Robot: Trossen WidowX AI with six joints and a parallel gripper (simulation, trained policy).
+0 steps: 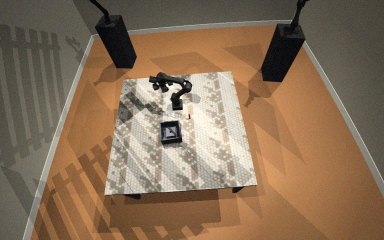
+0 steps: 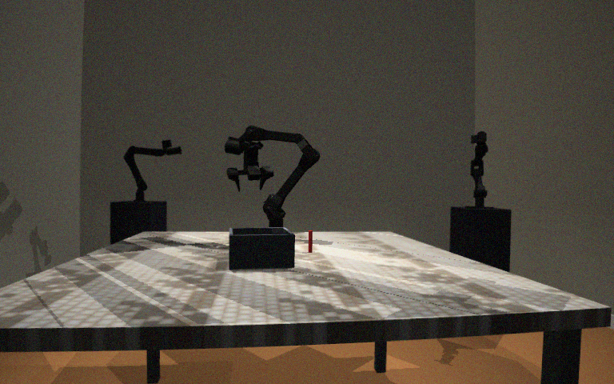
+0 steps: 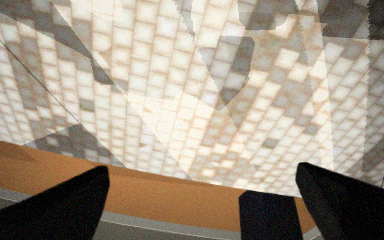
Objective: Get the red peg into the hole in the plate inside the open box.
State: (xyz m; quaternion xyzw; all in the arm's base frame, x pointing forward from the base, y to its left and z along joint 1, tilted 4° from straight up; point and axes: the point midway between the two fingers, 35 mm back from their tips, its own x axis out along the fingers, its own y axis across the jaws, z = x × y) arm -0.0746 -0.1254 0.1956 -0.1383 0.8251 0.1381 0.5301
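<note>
Apparently wide open, claw (image 1: pixel 160 88) (image 2: pixel 249 186) (image 3: pixel 204 174), holding nothing

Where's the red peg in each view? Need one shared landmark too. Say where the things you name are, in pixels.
Top: the red peg (image 1: pixel 189 116) (image 2: pixel 310 241) stands near picture center, up and right of the open box (image 1: pixel 180 136) (image 2: pixel 261 251).
Exterior: just right of the box, upright.
Wrist: not in it.
Shared landmark: the tiled tabletop (image 1: pixel 209 158) (image 2: pixel 253 298) (image 3: pixel 160 65), in all three; the box shows only in top and exterior.
</note>
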